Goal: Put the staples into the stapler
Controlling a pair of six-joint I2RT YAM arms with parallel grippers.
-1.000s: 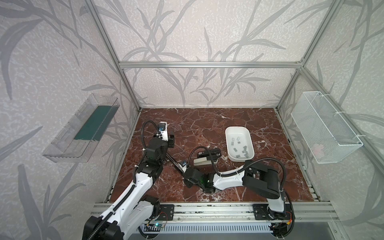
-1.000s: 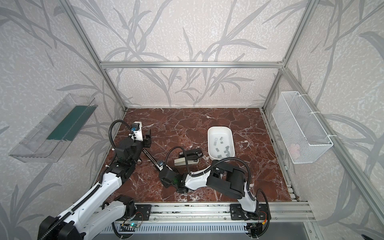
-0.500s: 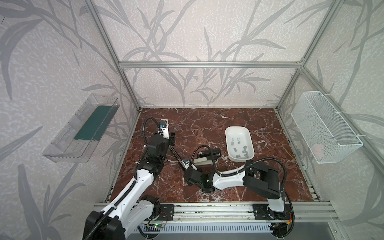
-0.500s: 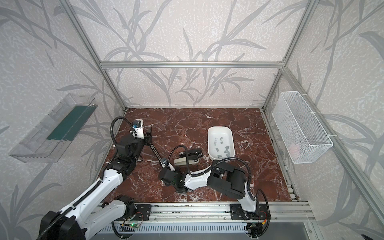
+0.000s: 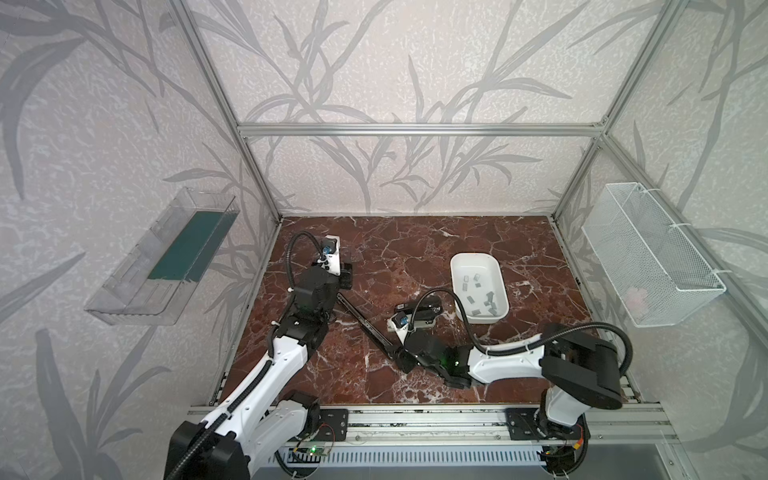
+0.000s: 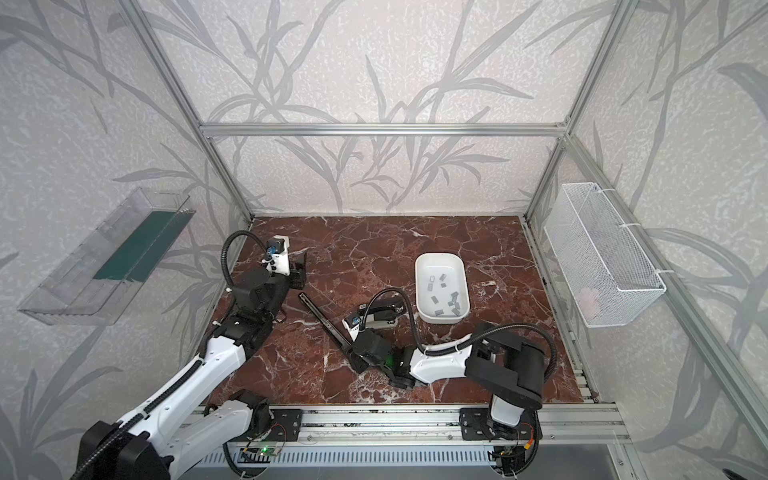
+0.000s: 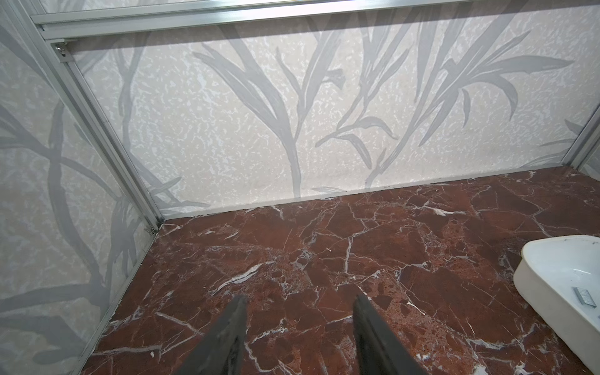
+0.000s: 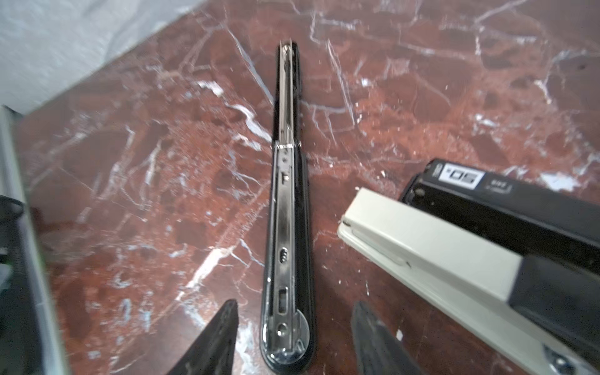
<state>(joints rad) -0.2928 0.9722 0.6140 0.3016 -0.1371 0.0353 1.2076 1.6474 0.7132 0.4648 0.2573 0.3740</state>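
The stapler lies folded out flat on the marble floor, a long black bar with its bare metal channel facing up; both top views show it. My right gripper is open, its fingers on either side of the stapler's rounded end and clear of it. The staples are several small grey strips in a white tray; one strip shows in the left wrist view. My left gripper is open and empty over bare floor at the back left.
A grey-white stapler and a black stapler lie closed, side by side, between the opened stapler and the tray. A wire basket hangs on the right wall, a clear bin on the left wall.
My right gripper has opened and drawn back a little to the right, letting go of the stapler's rounded end. The left gripper has lifted slightly toward the back.
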